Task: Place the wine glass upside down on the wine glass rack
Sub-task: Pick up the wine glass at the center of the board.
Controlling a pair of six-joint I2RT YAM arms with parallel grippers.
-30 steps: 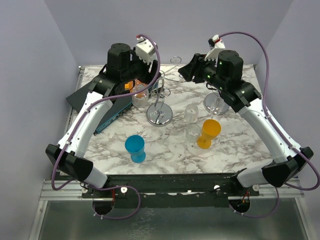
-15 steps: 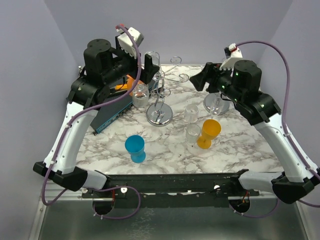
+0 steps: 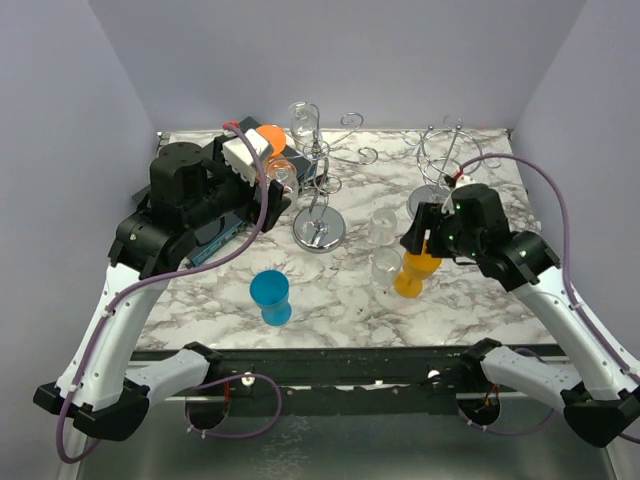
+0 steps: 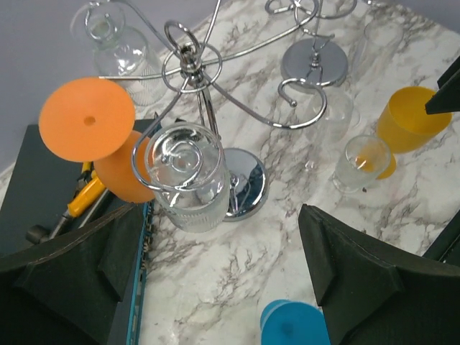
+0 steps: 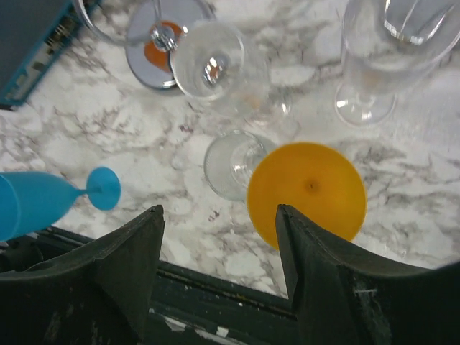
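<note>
The chrome wine glass rack [image 3: 318, 205] stands mid-table, also in the left wrist view [image 4: 188, 57]. An orange glass [image 3: 272, 135] and two clear glasses [image 3: 303, 120] hang upside down from its hooks; in the left wrist view I see the orange glass [image 4: 90, 118] and a ribbed clear glass [image 4: 188, 180]. My left gripper [image 3: 268, 198] is open and empty, left of the rack and above the table [image 4: 223, 287]. My right gripper [image 3: 412, 238] is open and empty, just above the yellow glass [image 3: 418, 268], which shows between its fingers [image 5: 307, 194].
A blue glass [image 3: 270, 297] stands near the front. Two clear glasses [image 3: 383, 225] stand between the rack and the yellow glass. A second chrome rack [image 3: 445, 150] stands back right with a tall clear glass [image 5: 388, 57] beside it. A dark box [image 3: 215, 235] lies at left.
Both arms have drawn back from the rack toward the near side. The left gripper is still near the hanging glasses; the right gripper has come down over the yellow glass.
</note>
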